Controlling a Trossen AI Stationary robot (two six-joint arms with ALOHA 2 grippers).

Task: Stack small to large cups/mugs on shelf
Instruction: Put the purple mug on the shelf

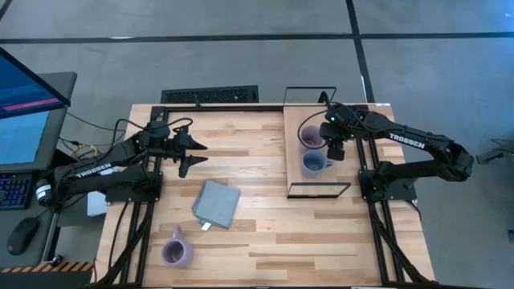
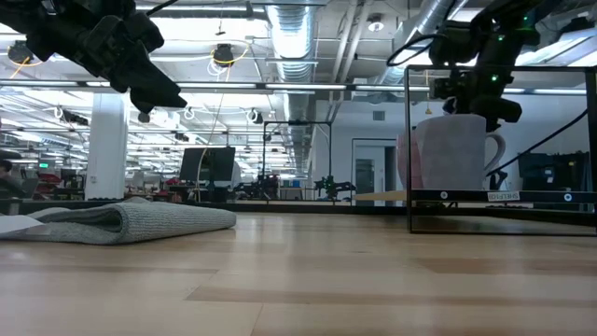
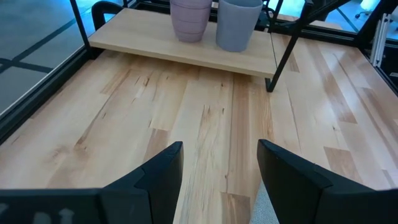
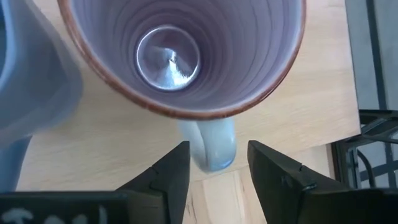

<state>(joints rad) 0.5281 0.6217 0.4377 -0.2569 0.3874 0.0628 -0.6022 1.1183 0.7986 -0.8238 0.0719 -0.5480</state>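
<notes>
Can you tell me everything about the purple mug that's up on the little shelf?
The purple mug is pale lavender, looks ceramic, with a brownish rim and ridged rings inside. It stands upright and empty on the light wood shelf, at the far end, right beside the blue-grey mug. Its handle sits between the open fingers of the right gripper, which hovers just above. The fingers don't seem to squeeze it.
</notes>
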